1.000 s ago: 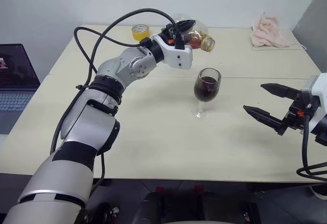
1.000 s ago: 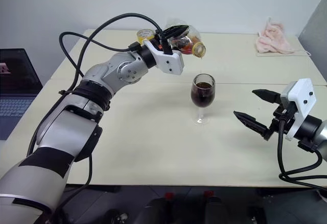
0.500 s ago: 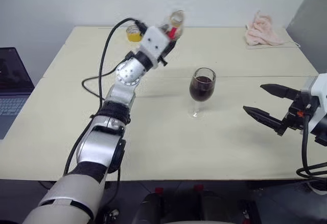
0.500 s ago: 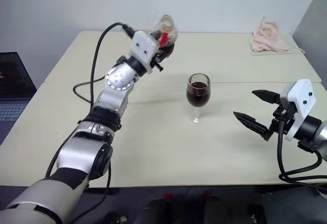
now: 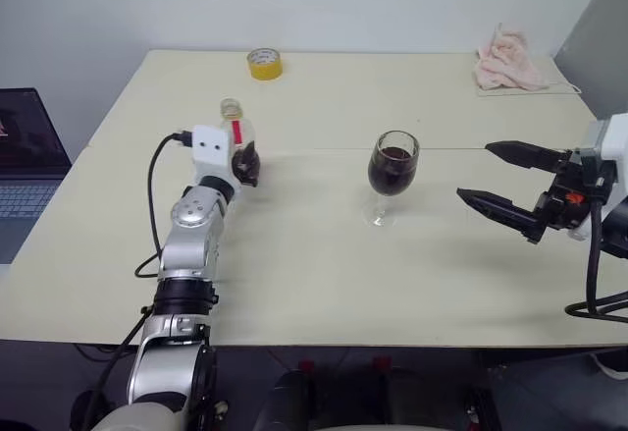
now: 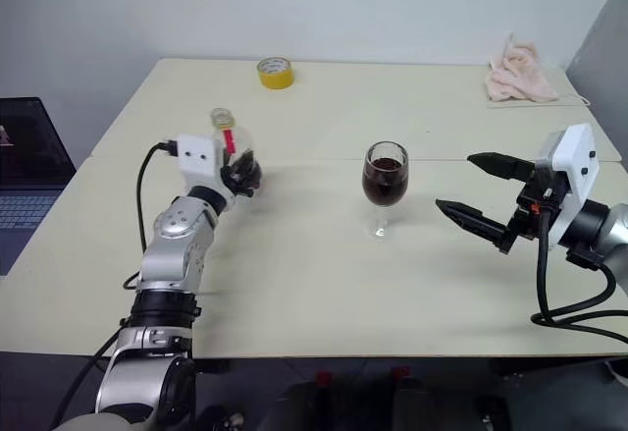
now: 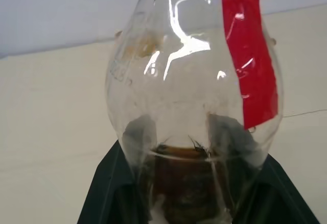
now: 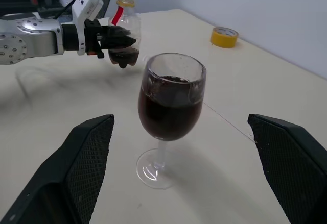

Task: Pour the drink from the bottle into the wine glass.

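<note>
Left gripper (image 5: 242, 161) clamps the nearly empty bottle (image 5: 235, 142) near desk's (image 5: 324, 284) left edge; right gripper (image 5: 502, 178) spread, empty; careless release risks toppling

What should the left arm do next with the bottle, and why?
Probably lower the bottle onto the table and let go. The wine glass already holds dark drink, the bottle is upright and nearly empty, and the left gripper grips it just above the tabletop, well clear of the glass.

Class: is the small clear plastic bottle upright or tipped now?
Upright. The small clear plastic bottle stands with its neck up in the left gripper, remaining dark drink settled at its bottom.
</note>
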You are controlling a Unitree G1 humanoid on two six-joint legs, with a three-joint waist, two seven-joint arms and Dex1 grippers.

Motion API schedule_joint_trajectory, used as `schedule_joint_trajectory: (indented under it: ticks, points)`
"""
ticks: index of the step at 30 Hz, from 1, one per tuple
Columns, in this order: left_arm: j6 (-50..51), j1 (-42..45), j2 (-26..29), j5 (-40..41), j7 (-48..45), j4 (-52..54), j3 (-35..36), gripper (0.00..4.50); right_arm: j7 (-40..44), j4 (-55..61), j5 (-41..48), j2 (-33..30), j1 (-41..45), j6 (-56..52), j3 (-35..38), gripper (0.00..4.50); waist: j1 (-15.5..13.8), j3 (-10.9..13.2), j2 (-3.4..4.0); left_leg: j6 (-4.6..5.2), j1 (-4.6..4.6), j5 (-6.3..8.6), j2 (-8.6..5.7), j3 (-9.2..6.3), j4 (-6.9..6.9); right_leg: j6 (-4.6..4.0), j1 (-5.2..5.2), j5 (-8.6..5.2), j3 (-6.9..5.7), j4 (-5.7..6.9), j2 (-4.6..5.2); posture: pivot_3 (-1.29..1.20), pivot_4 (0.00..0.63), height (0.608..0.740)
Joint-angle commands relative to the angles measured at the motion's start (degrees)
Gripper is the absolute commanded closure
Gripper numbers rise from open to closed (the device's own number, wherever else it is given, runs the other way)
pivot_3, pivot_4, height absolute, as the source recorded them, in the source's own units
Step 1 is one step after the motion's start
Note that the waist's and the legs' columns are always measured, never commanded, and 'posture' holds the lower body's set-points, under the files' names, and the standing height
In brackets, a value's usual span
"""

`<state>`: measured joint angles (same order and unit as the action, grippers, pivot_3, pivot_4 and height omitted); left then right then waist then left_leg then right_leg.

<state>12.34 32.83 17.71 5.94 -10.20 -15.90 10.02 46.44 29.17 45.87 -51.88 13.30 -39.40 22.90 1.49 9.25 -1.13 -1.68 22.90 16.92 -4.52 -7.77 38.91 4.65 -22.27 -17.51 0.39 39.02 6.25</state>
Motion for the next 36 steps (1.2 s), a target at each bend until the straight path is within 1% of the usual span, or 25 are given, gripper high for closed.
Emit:
schedule_joint_trajectory:
  ticks: [1,4,10,14,16,17,23,24,28,36]
  points:
    - [0.93,-1.77,-0.39,0.59,5.65,3.42,4.28,2.79,1.71,-1.28,0.56,-0.69,4.19,1.24,-1.59,0.00,0.13,-0.01,0.01,0.00,-0.01,0.00,0.00,0.05,0.00,0.00,-0.01,0.00,0.04,-0.01,0.01,0.00,0.150,0.740]
    - [1.11,-3.35,-0.65,1.15,7.56,3.54,6.00,2.79,2.76,-2.74,-0.36,-0.86,6.20,1.54,-3.29,0.00,0.19,-0.02,0.00,0.00,-0.03,0.00,0.04,0.04,-0.02,0.00,-0.03,0.00,0.04,0.01,-0.01,0.00,0.150,0.740]
    - [1.46,-7.24,-1.71,1.27,9.21,5.96,6.53,2.79,4.69,-5.33,-1.90,-1.23,8.89,2.12,-5.28,0.00,0.08,-0.06,-0.03,0.00,-0.02,0.00,0.00,0.07,-0.01,-0.01,-0.02,0.00,0.06,-0.01,0.03,0.00,0.150,0.740]
    - [1.71,-7.98,-2.13,1.22,9.84,7.03,6.24,2.79,5.73,-6.72,-2.74,-1.08,10.26,2.59,-6.36,0.00,0.09,-0.08,-0.03,-0.01,-0.04,0.00,0.02,0.07,-0.04,-0.01,-0.02,0.00,0.07,-0.01,0.01,0.00,0.150,0.740]
    - [2.28,-8.25,-2.08,1.28,10.57,7.79,6.73,2.26,6.12,-7.29,-3.18,-0.83,10.98,2.86,-7.14,0.00,0.11,-0.08,-0.03,-0.01,-0.03,0.00,0.01,0.09,-0.03,-0.01,-0.02,0.00,0.08,-0.02,0.02,0.00,0.150,0.740]
    - [2.48,-8.48,-1.88,1.27,10.69,8.08,6.88,2.08,6.29,-7.57,-3.48,-0.70,11.26,3.03,-7.55,0.00,0.12,-0.08,-0.03,-0.01,-0.04,0.01,0.02,0.09,-0.04,0.00,-0.03,0.00,0.09,-0.02,0.02,0.00,0.150,0.740]
    - [3.56,-9.36,-0.87,0.99,11.02,9.47,6.88,0.17,7.05,-8.72,-4.51,-0.12,12.13,3.75,-8.57,0.00,0.02,-0.08,-0.03,-0.01,-0.03,0.01,0.01,0.08,-0.04,-0.01,-0.03,0.00,0.08,-0.02,0.02,0.00,0.150,0.740]
    - [3.63,-9.38,-0.82,1.05,11.04,9.57,6.90,0.01,7.14,-8.86,-4.58,-0.10,12.18,3.87,-8.65,0.00,0.02,-0.08,-0.03,-0.01,-0.03,0.00,0.01,0.08,-0.04,-0.01,-0.03,0.00,0.08,-0.01,0.02,0.00,0.150,0.740]
    - [4.99,-9.92,1.17,1.20,9.30,12.40,6.83,0.01,7.74,-10.13,-5.17,0.04,13.28,4.57,-9.40,0.00,0.07,-0.08,-0.03,-0.01,-0.03,0.01,0.02,0.08,-0.04,-0.01,-0.03,0.00,0.08,-0.02,0.02,0.00,0.150,0.740]
    - [8.11,-11.14,2.73,1.91,7.04,16.88,6.66,0.01,8.98,-11.86,-6.36,0.31,14.57,5.56,-10.34,0.00,0.03,-0.08,-0.03,-0.01,-0.02,0.01,0.02,0.08,-0.05,-0.01,-0.04,0.00,0.09,-0.03,0.02,0.00,0.150,0.740]
